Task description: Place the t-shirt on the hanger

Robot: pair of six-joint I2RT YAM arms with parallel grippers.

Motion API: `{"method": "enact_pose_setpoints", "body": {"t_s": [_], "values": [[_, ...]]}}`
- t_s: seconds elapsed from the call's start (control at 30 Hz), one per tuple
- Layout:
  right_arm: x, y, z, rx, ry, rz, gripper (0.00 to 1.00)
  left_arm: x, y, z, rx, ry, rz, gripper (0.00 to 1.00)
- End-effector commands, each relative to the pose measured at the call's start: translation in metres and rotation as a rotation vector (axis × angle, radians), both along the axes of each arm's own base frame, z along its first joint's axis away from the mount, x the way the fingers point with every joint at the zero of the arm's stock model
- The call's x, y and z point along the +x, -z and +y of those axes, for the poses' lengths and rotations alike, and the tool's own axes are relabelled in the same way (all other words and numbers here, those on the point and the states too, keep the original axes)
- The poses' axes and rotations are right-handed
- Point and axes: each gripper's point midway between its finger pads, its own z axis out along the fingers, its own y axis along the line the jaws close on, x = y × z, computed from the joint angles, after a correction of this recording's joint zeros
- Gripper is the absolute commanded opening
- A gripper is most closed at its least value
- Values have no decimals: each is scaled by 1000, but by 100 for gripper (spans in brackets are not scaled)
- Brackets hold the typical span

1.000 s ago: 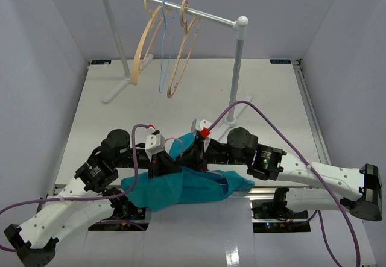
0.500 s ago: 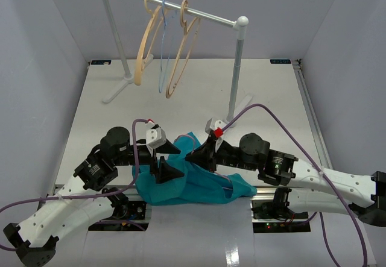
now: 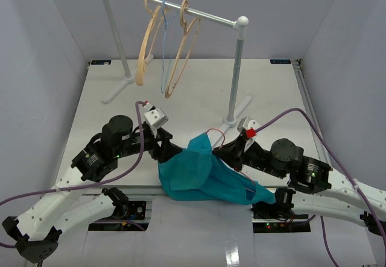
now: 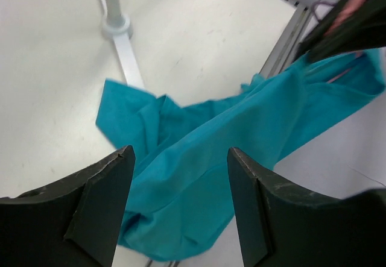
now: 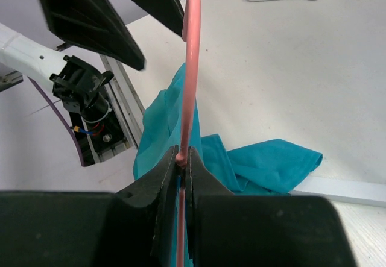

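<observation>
The teal t-shirt (image 3: 192, 172) hangs bunched at the table's near edge, between the two arms, its top lifted up by the hanger. Only the thin pink hook (image 3: 212, 135) and a stretch of wire of the hanger show in the top view. My right gripper (image 3: 219, 152) is shut on the hanger's pink wire (image 5: 187, 68), with fabric (image 5: 265, 164) draped below the right gripper (image 5: 184, 155). My left gripper (image 3: 170, 150) is just left of the shirt. In the left wrist view the left gripper (image 4: 181, 179) stands open above the teal cloth (image 4: 199, 152), holding nothing.
A white rack (image 3: 175, 11) stands at the back with two beige hangers (image 3: 145, 44) (image 3: 181, 50) and a light-blue hanger (image 3: 163, 50). Its right post foot (image 3: 231, 121) is just behind the shirt. White walls close in both sides.
My left gripper has opened and let go of the shirt, drawing back a little. The right arm has carried the hanger and shirt to the right.
</observation>
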Motion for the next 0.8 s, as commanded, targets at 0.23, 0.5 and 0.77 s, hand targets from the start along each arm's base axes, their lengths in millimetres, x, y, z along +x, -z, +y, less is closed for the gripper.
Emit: {"method": "enact_pose_setpoints", "body": {"t_s": [0.23, 0.5, 0.77], "values": [[11, -53, -41, 117, 125, -68, 8, 10, 62, 11, 119, -123, 158, 74], [14, -63, -54, 133, 167, -80, 8, 7, 49, 12, 80, -125, 142, 73], [16, -70, -64, 146, 191, -90, 8, 8, 41, 12, 75, -119, 125, 73]]}}
